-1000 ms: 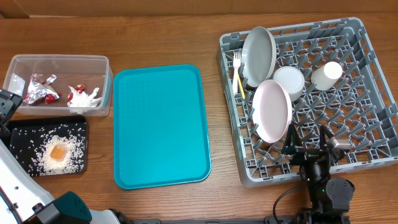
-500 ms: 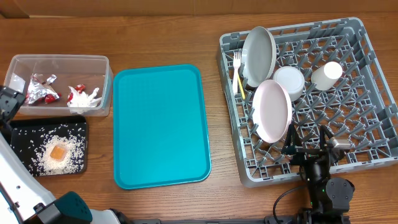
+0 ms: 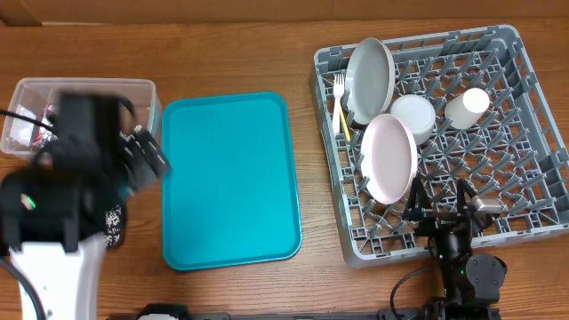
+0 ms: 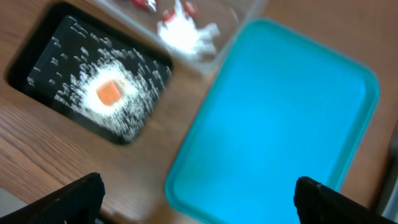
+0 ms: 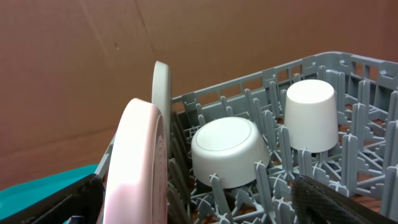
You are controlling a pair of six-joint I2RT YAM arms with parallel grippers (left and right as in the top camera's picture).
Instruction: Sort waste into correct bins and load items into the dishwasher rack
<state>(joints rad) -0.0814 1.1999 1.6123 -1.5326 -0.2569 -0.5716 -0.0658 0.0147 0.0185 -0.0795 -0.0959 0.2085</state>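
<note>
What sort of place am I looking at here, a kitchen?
Probably a test bench staged as a canteen dish-return, not a real kitchen: a grey dishwasher rack holding plates, a teal serving tray, and a black tray of leftover rice, on a wooden table.

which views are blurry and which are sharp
Overhead: only the left arm is smeared, over the clear rectangular plastic tub; the grey plastic dishwasher rack is crisp. Left wrist: everything is soft, the flat teal serving tray and black rectangular tray included. Right wrist: sharp on the white cup.
</note>
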